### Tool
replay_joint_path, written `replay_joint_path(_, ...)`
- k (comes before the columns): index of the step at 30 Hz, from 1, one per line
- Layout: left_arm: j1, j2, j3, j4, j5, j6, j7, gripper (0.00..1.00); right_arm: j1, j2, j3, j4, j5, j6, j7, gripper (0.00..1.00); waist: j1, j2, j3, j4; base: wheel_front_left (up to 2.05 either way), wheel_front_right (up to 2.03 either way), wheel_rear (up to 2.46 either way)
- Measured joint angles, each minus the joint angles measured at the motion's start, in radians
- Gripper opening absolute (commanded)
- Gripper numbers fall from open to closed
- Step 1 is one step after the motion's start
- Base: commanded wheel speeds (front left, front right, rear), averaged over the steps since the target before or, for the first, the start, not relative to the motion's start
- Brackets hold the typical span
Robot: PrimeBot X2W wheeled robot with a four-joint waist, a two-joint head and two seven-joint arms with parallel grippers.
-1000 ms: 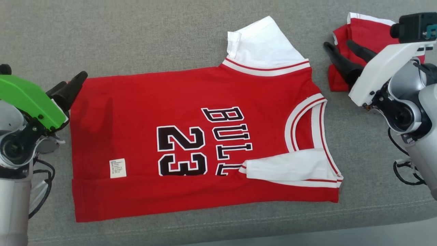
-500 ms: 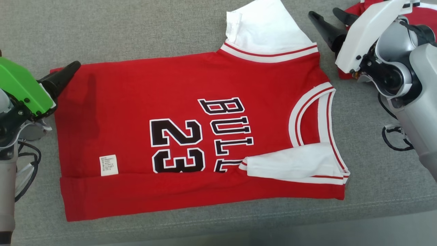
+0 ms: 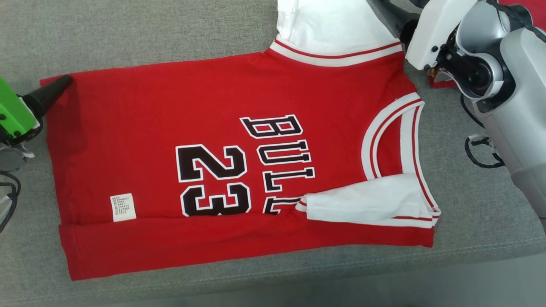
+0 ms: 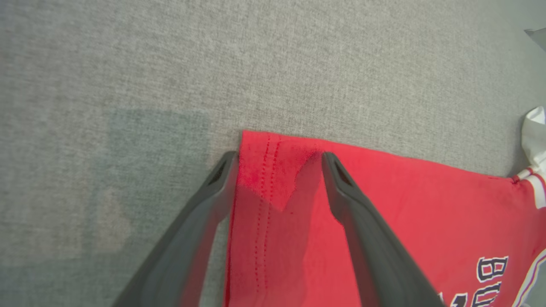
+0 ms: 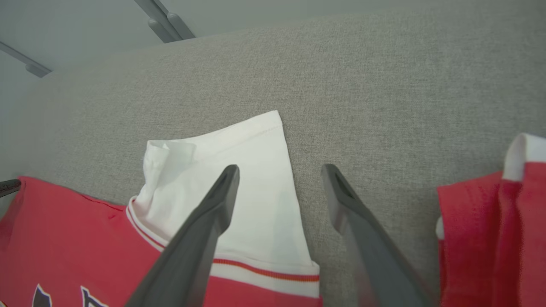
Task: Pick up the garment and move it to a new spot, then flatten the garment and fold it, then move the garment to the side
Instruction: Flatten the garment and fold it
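The garment point(image 3: 149, 140) is a red jersey with white sleeves and black "BULLS 23" lettering. It lies flat on the grey cushion, with its near long edge folded over into a strip. In the left wrist view my left gripper point(image 4: 278, 160) is open. Its two fingers straddle the far left hem corner of the garment point(image 4: 405, 204), one over the red cloth and one at its edge. My right gripper point(image 5: 280, 170) is open above the far white sleeve point(image 5: 256, 145). One finger is over the sleeve and the other over bare cushion beside it.
A second red and white garment point(image 5: 490, 230) lies folded to the right of the sleeve, partly behind my right arm point(image 3: 435, 34). The grey cushion point(image 3: 128, 34) has bare room behind the jersey. Its front edge point(image 3: 384, 277) runs just below the jersey.
The head camera has shifted, so the whole picture moved. My right gripper has swung from the folded garment over to the white sleeve. My left finger now reaches over the hem corner.
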Motion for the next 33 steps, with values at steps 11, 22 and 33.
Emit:
replay_joint_path(11, -0.049, -0.001, -0.007, 0.037, -0.008, -0.032, 0.020, 1.00, -0.024, 0.006, 0.005, 0.063, -0.001, 0.024, -0.010, 1.00, 0.0000, 0.0000, 0.015, -0.011, 0.00, 0.00, 0.00)
replay_joint_path(22, -0.083, -0.001, -0.039, 0.054, -0.022, -0.061, 0.100, 1.00, -0.037, 0.012, 0.005, 0.123, -0.008, 0.046, -0.037, 1.00, 0.0000, 0.0000, 0.013, -0.008, 0.00, 0.00, 0.00)
replay_joint_path(33, -0.084, 0.001, -0.024, 0.101, -0.030, -0.071, 0.100, 1.00, -0.038, 0.026, 0.013, 0.179, -0.008, 0.072, -0.057, 1.00, 0.0000, 0.0000, -0.010, 0.003, 0.00, 0.00, 0.00)
